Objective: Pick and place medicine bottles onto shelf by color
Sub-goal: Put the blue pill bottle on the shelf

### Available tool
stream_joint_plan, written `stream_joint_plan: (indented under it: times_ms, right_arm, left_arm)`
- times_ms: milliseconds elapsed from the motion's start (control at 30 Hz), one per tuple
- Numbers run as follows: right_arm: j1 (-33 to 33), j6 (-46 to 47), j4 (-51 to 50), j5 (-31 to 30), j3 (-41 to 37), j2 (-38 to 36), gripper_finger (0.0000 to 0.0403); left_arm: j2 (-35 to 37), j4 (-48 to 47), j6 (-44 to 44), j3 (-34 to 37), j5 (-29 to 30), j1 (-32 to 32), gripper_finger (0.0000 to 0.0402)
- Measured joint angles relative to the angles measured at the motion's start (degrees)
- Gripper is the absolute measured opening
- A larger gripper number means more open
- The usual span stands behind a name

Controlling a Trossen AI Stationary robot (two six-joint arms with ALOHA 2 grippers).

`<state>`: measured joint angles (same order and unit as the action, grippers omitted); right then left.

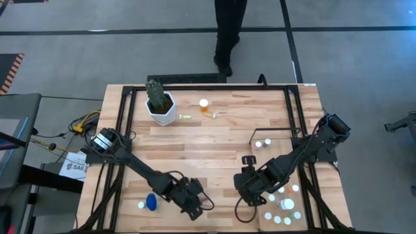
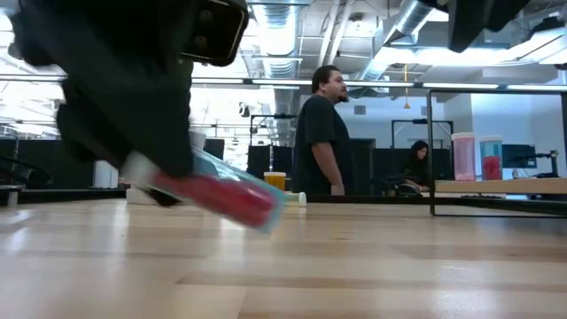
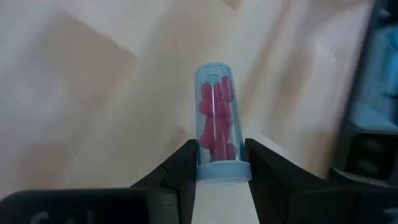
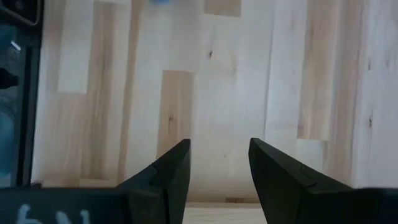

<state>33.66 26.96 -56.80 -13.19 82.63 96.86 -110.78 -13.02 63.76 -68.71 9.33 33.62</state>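
- One vial (image 3: 216,122) of red pills sits clamped by its cap end between our left gripper (image 3: 217,168), low over the table's near edge, ready for carrying.
- Our right gripper (image 4: 219,165) holds nothing, jaws apart, beside the shelf (image 1: 276,133).

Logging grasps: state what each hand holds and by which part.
The left hand grips a clear blue vial of red pills at its cap end. The right hand holds nothing.
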Motion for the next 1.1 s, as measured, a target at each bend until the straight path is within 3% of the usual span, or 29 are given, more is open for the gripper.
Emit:
stream_joint_plan:
  times_ms: [233,467,633,767,1100]
  right_arm:
    - [-1.9,-0.4,-0.2,0.0,0.0,0.0,0.0183]
    - [-2.3,-5.0,3.7,-0.1,0.0,0.0,0.0181]
    - [-2.3,-11.8,4.1,-0.3,0.0,0.0,0.0182]
    - [-2.4,-15.5,5.3,-0.4,0.0,0.0,0.0177]
    - [-4.3,-23.4,19.3,-0.4,0.0,0.0,0.0167]
  left_arm:
    - [3.2,-6.2,4.8,-0.1,-18.7,-2.6,0.0101]
    - [3.3,-9.5,4.0,-0.1,-21.0,-4.6,0.0102]
    - [3.3,-13.4,-1.1,-3.6,-16.8,-5.0,0.0102]
    - [3.3,-20.7,-5.3,-10.4,-12.7,-5.0,0.0102]
    - [3.4,-34.8,-12.7,-28.4,4.3,-5.0,0.0103]
